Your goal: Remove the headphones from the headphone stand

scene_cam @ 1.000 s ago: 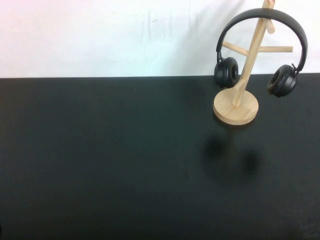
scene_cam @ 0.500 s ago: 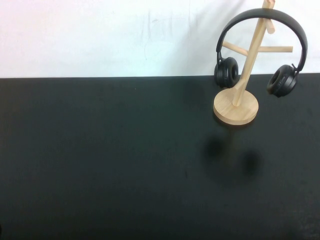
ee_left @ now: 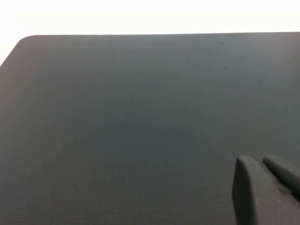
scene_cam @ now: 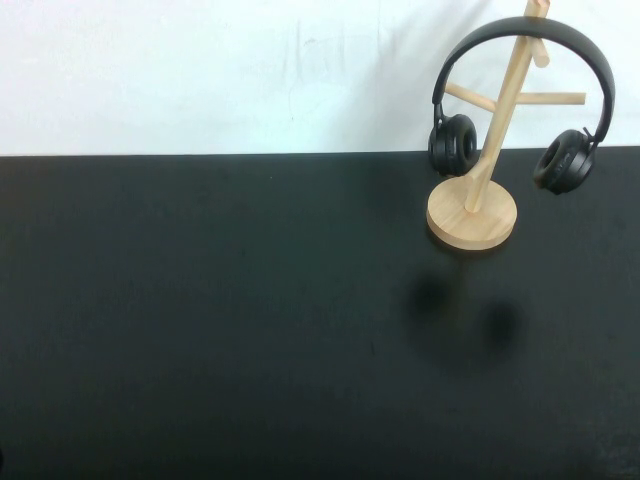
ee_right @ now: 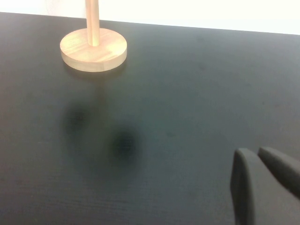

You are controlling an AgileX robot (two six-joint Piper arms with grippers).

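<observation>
The black headphones (scene_cam: 524,40) hang by their headband over the light wooden headphone stand (scene_cam: 473,215) at the far right of the black table, one ear cup on each side of the slanted pole. The stand's round base and lower pole also show in the right wrist view (ee_right: 93,49). My left gripper (ee_left: 259,164) is shut and empty above bare table, out of the high view. My right gripper (ee_right: 255,157) is shut and empty, well short of the stand's base, also out of the high view.
The black table (scene_cam: 250,320) ends at a white wall behind the stand. The table's rounded far corner shows in the left wrist view (ee_left: 23,42).
</observation>
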